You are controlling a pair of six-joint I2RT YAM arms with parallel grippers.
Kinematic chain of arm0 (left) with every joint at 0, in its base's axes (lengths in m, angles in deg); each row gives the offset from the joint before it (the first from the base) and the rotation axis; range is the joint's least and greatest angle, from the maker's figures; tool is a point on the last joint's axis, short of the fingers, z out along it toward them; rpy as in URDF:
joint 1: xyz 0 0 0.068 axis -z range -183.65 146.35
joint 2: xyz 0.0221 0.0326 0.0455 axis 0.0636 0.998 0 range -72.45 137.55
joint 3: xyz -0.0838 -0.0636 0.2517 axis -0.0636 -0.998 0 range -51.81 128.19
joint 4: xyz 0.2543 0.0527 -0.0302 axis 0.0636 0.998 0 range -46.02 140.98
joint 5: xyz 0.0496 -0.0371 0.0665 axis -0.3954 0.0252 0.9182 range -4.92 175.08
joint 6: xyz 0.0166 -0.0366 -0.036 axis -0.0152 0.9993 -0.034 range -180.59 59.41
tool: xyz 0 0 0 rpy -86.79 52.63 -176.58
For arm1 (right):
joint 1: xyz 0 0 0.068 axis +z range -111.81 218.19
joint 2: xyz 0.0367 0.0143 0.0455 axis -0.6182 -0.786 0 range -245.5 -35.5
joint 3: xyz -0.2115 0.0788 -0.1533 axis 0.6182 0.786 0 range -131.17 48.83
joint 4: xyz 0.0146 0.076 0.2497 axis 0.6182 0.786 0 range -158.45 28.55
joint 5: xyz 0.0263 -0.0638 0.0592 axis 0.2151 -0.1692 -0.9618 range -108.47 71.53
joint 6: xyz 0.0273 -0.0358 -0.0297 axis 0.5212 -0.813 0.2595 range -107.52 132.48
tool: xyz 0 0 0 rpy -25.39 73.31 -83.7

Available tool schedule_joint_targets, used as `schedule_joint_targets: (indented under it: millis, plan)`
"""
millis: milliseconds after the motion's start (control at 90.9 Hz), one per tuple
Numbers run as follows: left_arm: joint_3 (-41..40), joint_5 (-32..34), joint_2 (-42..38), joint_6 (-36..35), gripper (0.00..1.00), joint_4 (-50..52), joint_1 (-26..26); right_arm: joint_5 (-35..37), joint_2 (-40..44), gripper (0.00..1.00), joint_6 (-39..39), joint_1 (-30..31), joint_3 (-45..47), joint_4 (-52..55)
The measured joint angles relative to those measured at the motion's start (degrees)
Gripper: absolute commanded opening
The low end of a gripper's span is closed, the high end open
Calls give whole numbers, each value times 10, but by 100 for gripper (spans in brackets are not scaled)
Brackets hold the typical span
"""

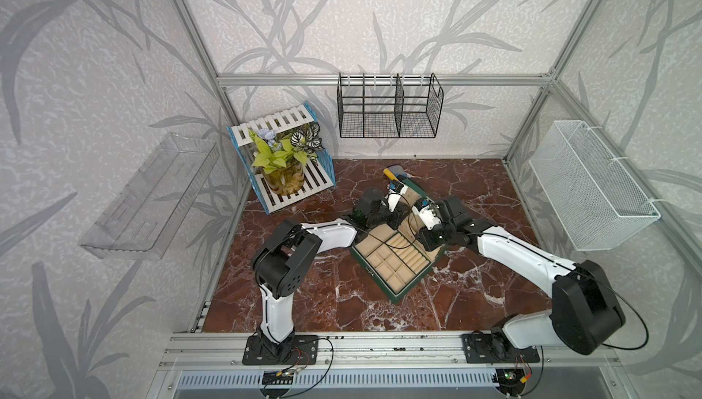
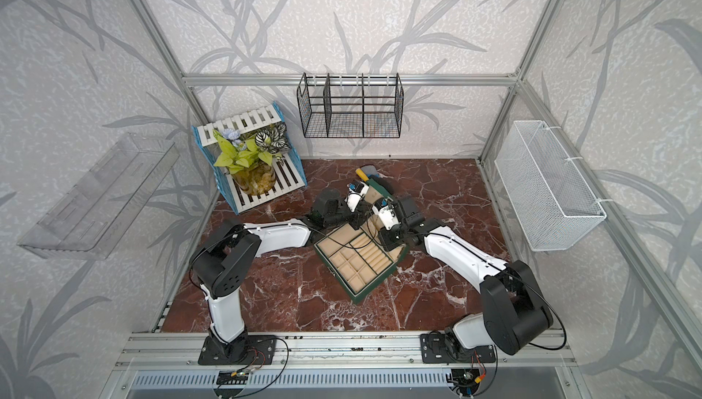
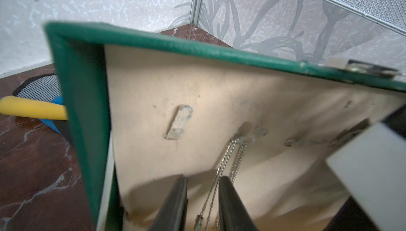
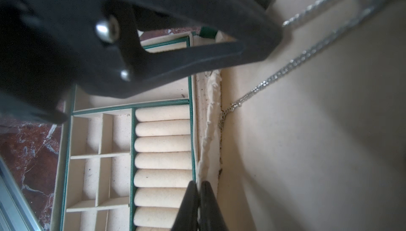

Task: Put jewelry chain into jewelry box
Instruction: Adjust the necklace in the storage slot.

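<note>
The dark green jewelry box (image 1: pixel 397 296) (image 2: pixel 357 296) lies open on the marble floor, its lid (image 3: pixel 197 47) raised. The jewelry chain (image 3: pixel 232 153) (image 4: pixel 283 73) hangs doubled from a hook on the lid's cream lining, and its lower end reaches the hinge crease. My left gripper (image 3: pixel 203 178) is open, one finger on each side of the hanging strands, with a clear gap between the fingers and the chain. My right gripper (image 4: pixel 198 183) is shut, its tips over the ragged pale strip along the hinge beside the ring rolls (image 4: pixel 162 144). Whether it pinches that strip is unclear.
A yellow-handled tool (image 1: pixel 393 173) (image 3: pixel 33 109) lies just behind the lid. A potted plant on a blue-and-white rack (image 1: pixel 285 173) stands at the back left. A black wire basket (image 1: pixel 387 106), a white mesh basket (image 1: pixel 592 188) and a clear shelf (image 1: pixel 148 196) hang on the walls.
</note>
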Motion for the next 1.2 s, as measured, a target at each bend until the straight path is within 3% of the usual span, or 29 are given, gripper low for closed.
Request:
schedule_joint_targets:
  millis: [176,341,495,1067,1133,1199]
  plan:
    - [1,-3,3,1,18,2,0,0,0,8,0,0,0,0]
    - [1,-5,3,1,3,2,0,0,0,8,0,-1,0,0]
    - [-3,-4,3,2,0,-3,0,0,0,8,0,-1,0,0]
    - [-47,2,-17,17,0,-33,4,0,0,8,4,-3,0,0]
    - [-47,2,-19,17,5,-35,7,0,0,9,4,-3,0,0]
    - [-47,2,-21,17,18,-36,9,0,0,11,5,-3,0,0]
